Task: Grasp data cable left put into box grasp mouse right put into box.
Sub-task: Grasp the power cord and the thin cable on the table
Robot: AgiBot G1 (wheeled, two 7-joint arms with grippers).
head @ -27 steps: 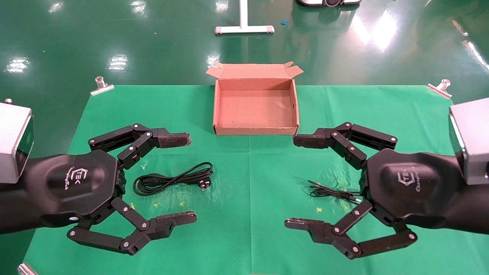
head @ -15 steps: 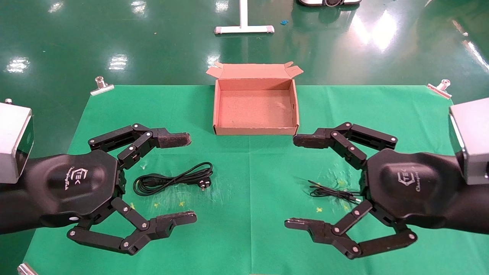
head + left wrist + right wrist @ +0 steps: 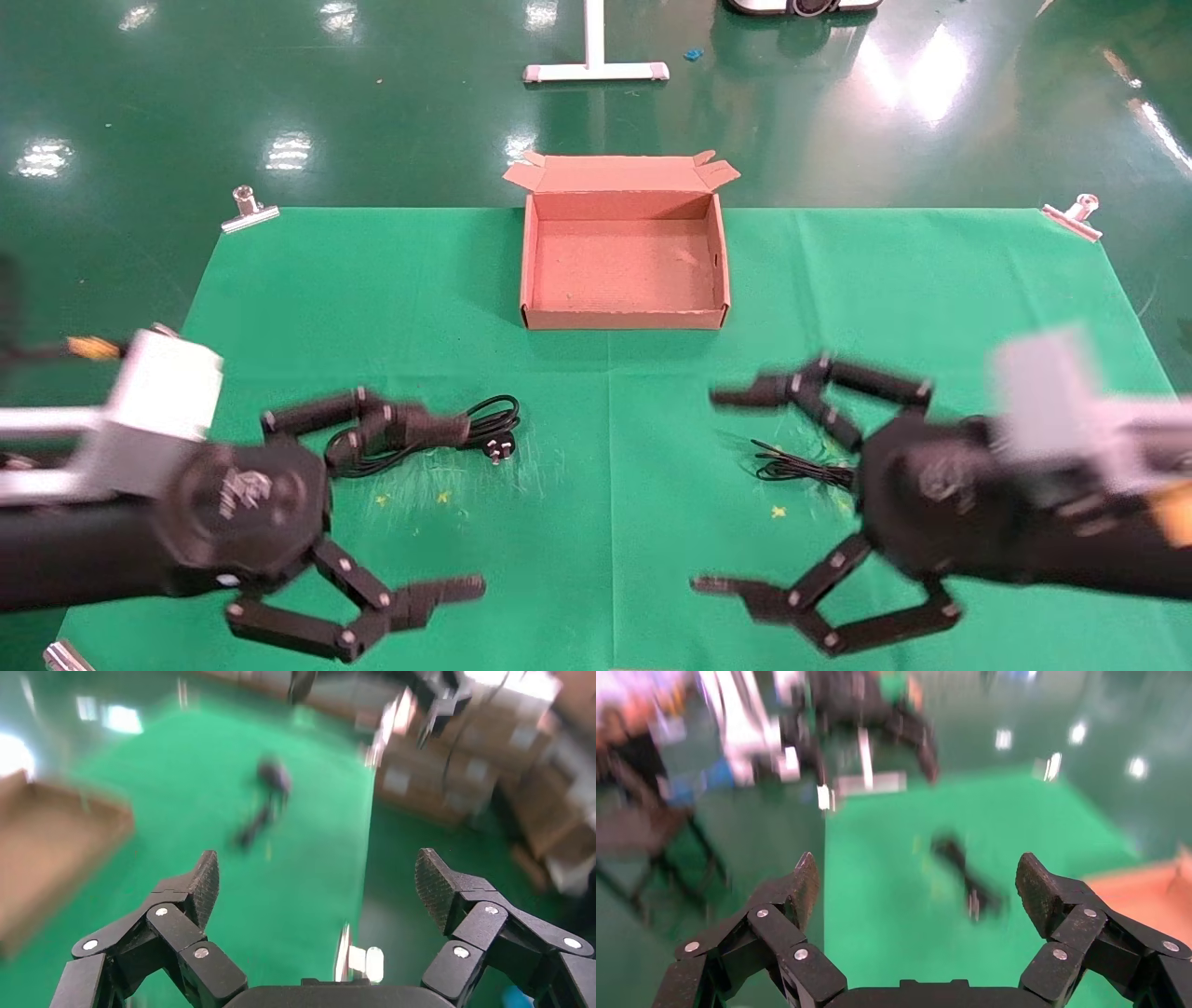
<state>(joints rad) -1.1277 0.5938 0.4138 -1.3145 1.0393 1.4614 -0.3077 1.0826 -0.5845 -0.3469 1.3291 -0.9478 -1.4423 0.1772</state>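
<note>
Data cable [image 3: 438, 431], black, loosely coiled

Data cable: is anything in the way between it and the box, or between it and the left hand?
Nothing visible. Only bare green cloth lies between the data cable and the open, empty box. The left hand is open right over the cable's coiled end, one finger crossing it in the head view.

a green cloth [image 3: 372, 280] covers the table, pinned at its corners by metal clips [image 3: 250, 209]. the box [image 3: 622, 320] sits open at the far middle edge. nearer, on the left side, the data cable [image 3: 484, 419] lies coiled, plug end toward the centre. on the right side lies a thin black cord [image 3: 792, 464].
</note>
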